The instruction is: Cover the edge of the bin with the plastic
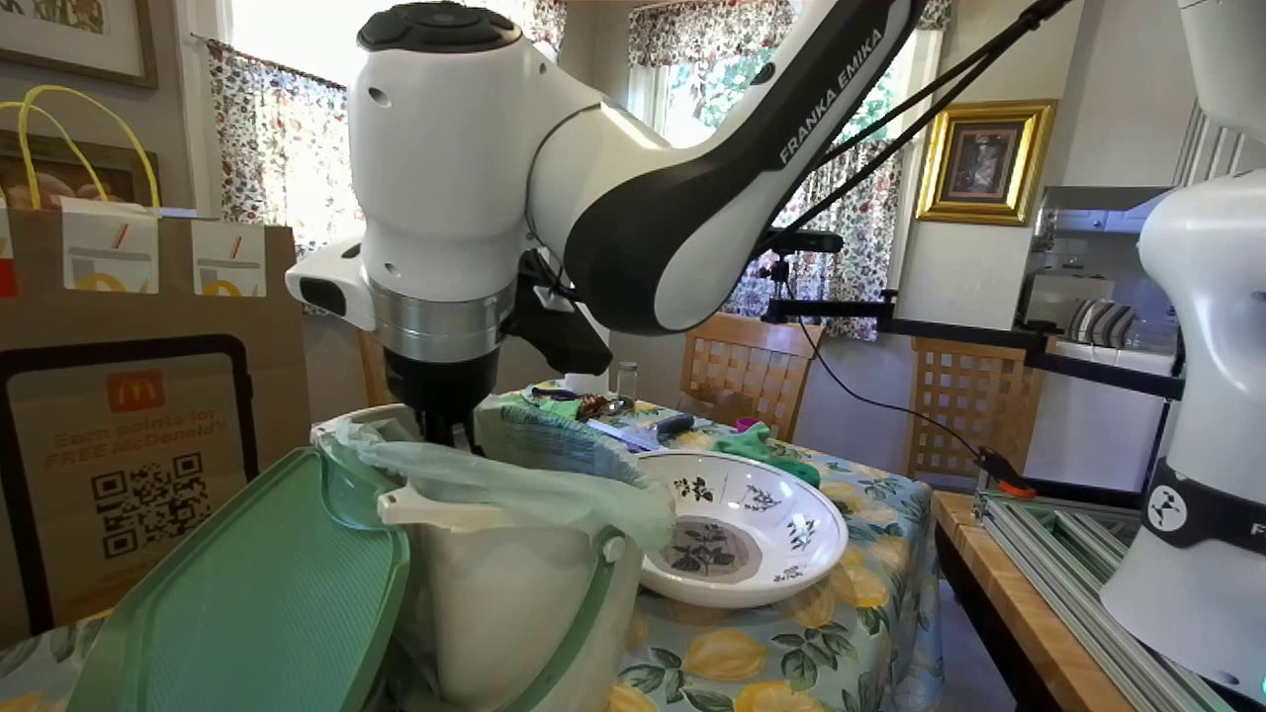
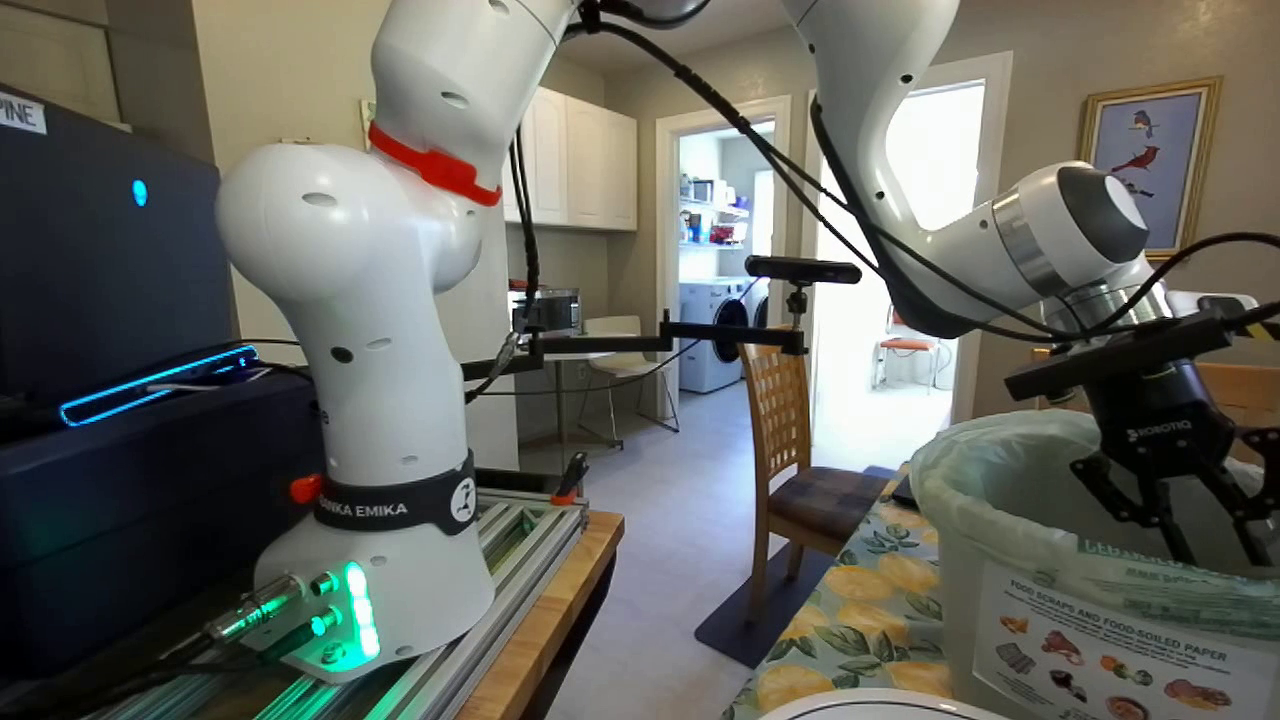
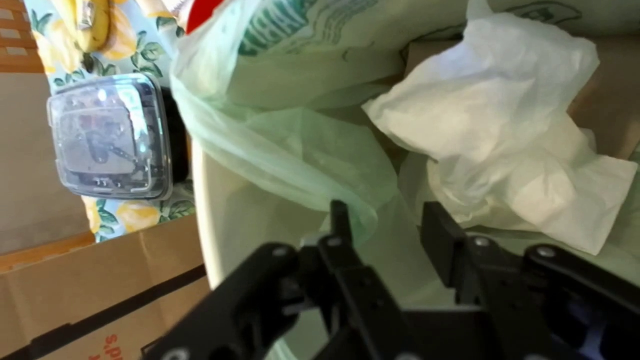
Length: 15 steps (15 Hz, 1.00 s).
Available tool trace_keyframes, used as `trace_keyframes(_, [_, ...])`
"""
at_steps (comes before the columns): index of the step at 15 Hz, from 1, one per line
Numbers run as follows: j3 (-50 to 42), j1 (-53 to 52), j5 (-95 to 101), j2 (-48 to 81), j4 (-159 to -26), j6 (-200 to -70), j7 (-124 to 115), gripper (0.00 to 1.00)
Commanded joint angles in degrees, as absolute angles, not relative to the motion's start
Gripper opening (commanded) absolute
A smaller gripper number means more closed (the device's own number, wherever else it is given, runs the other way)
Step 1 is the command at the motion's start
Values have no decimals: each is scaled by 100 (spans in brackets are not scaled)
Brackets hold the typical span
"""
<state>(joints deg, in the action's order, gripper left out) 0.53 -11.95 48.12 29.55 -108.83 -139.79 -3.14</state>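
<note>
The cream-white bin (image 1: 534, 603) stands on the table and also shows in an exterior view (image 2: 962, 610). The translucent pale green plastic (image 1: 554, 485) lines it and hangs over part of its rim, also seen in an exterior view (image 2: 985, 470). In the wrist view, the bin's rim (image 3: 201, 215) is bare at the left, and the plastic (image 3: 270, 145) sags inward there. My gripper (image 3: 386, 215) is open, pointing down inside the bin, with a fold of plastic by its left finger; I cannot tell if they touch. It also shows in both exterior views (image 1: 450, 435) (image 2: 1215, 555).
Crumpled white paper (image 3: 500, 130) lies inside the bin. A mint-green lid-like piece (image 1: 267, 583) leans beside the bin, near a tall paper bag (image 1: 148, 326). A patterned plate (image 1: 707, 544) sits beside the bin. A clear container (image 3: 110, 135) and bananas (image 3: 92, 25) are on the table.
</note>
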Motion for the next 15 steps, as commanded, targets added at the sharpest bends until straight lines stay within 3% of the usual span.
trace_keyframes(1, [75, -1170, 4912, 2973, -10820, -14094, -295, 11])
trace_keyframes(3, [77, -1165, 4893, 2982, -10782, -14131, -273, 0])
trace_keyframes(15, [282, -1005, 4484, 2770, -10695, -14198, 224, 0])
